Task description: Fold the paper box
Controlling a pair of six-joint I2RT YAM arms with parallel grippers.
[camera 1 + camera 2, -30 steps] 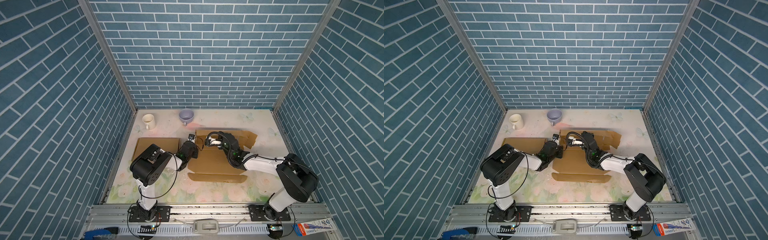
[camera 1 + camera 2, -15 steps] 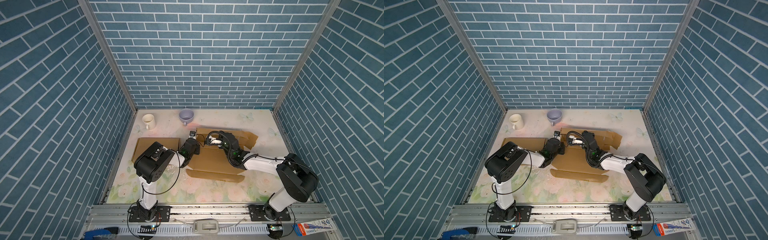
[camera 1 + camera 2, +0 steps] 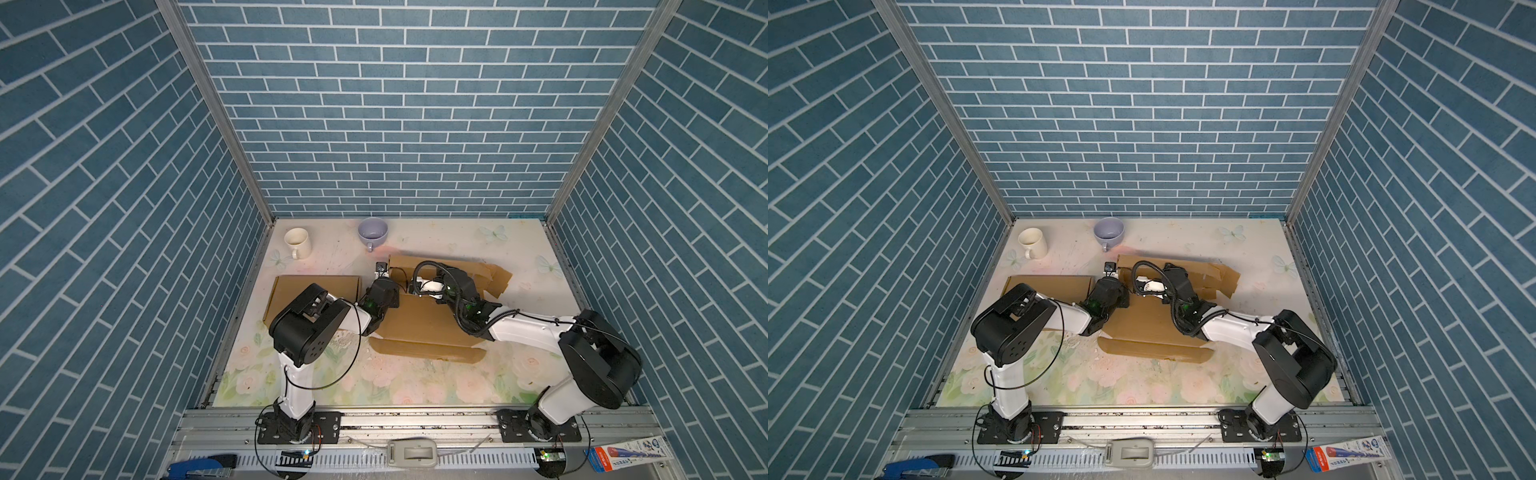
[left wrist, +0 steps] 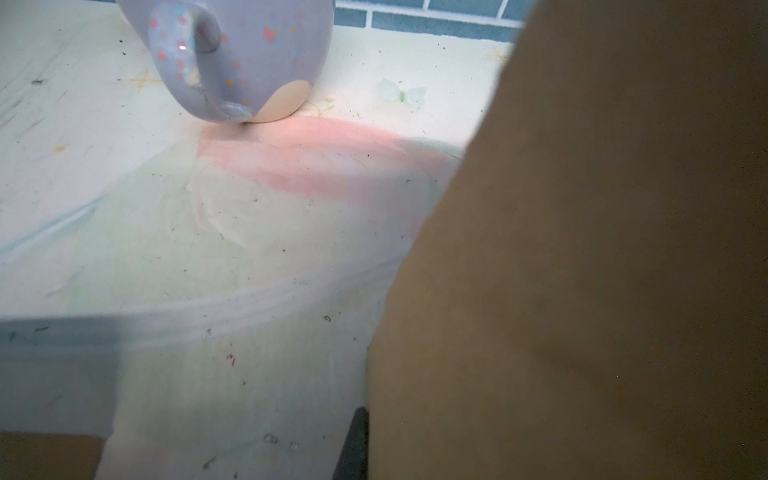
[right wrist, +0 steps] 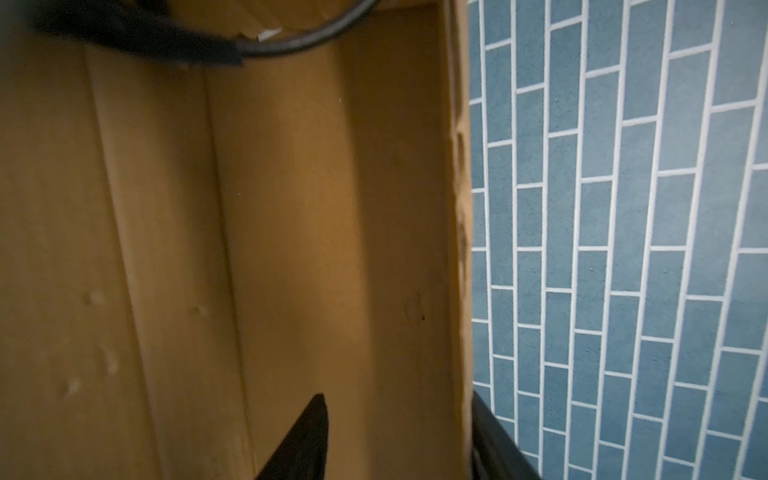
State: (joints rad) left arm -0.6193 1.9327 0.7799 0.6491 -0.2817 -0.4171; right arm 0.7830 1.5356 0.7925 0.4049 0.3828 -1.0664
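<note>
The brown paper box (image 3: 419, 324) (image 3: 1142, 324) lies half folded in mid-table, its back wall raised and its front flap (image 3: 428, 351) flat. My left gripper (image 3: 383, 271) (image 3: 1111, 271) is at the box's back left corner. In the left wrist view one dark finger (image 4: 353, 444) lies against the outside of a cardboard wall (image 4: 582, 270); the other finger is hidden behind it. My right gripper (image 3: 417, 286) (image 3: 1142, 286) (image 5: 399, 440) is open and straddles the back wall (image 5: 455, 249). Its inner finger stands apart from the card, and its outer finger sits beside the wall's edge.
A lavender cup (image 3: 372, 232) (image 4: 249, 54) stands just behind the left gripper, and a white mug (image 3: 297, 242) at the back left. A flat cardboard sheet (image 3: 316, 286) lies under the left arm. Crumpled side flaps (image 3: 494, 278) stick out at the box's right. Blue brick walls enclose the table.
My right gripper's jaws have parted around the back wall. The left arm's elbow has swung a little to the right, and the box has shifted slightly.
</note>
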